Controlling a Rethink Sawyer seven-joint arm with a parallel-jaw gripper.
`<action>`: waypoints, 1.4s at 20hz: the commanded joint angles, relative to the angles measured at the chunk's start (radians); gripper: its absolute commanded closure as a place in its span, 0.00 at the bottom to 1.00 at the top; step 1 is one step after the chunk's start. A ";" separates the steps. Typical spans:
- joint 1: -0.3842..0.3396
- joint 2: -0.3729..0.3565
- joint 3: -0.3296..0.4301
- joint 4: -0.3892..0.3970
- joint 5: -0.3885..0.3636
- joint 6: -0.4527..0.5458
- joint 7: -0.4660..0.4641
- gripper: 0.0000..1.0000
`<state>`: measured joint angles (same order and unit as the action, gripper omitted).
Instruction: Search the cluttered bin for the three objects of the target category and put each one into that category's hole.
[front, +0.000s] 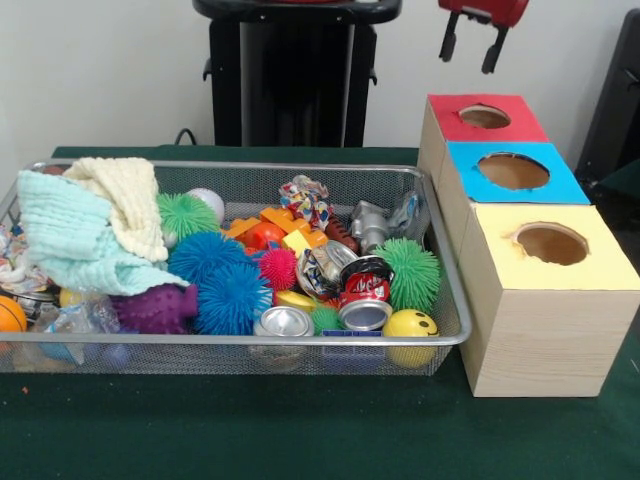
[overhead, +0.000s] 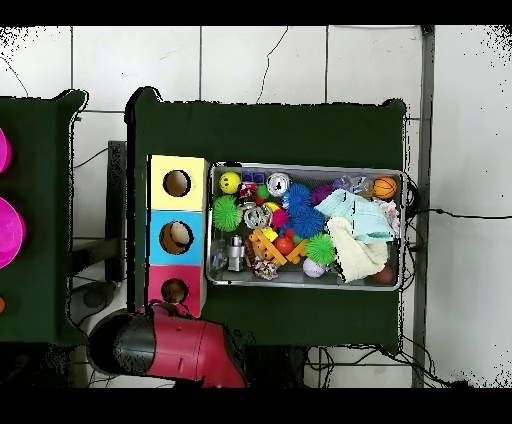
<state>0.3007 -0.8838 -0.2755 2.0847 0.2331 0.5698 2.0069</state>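
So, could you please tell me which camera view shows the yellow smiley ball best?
The front view: the yellow smiley ball lies at the near right corner of the bin, its printed face plain behind the mesh rim. The overhead view shows the ball only as a small yellow round spot in the corner nearest the yellow-topped box.

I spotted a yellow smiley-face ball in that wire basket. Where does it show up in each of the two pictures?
Front view: the yellow smiley ball sits in the bin's near right corner, beside the yellow-topped box.
Overhead view: the same ball lies in the bin's top left corner, again next to the yellow-topped box.
Shared landmark: the yellow-topped box, the end box of the row.
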 joint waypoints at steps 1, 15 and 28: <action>-0.040 -0.014 -0.008 -0.034 -0.031 0.074 0.138 0.00; -0.545 0.148 0.259 -0.085 -0.301 -0.148 -0.166 0.00; -0.606 0.201 0.311 -0.129 -0.495 -0.263 -0.048 0.00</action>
<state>-0.2903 -0.7172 -0.0702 2.0634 -0.1954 0.3655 2.0067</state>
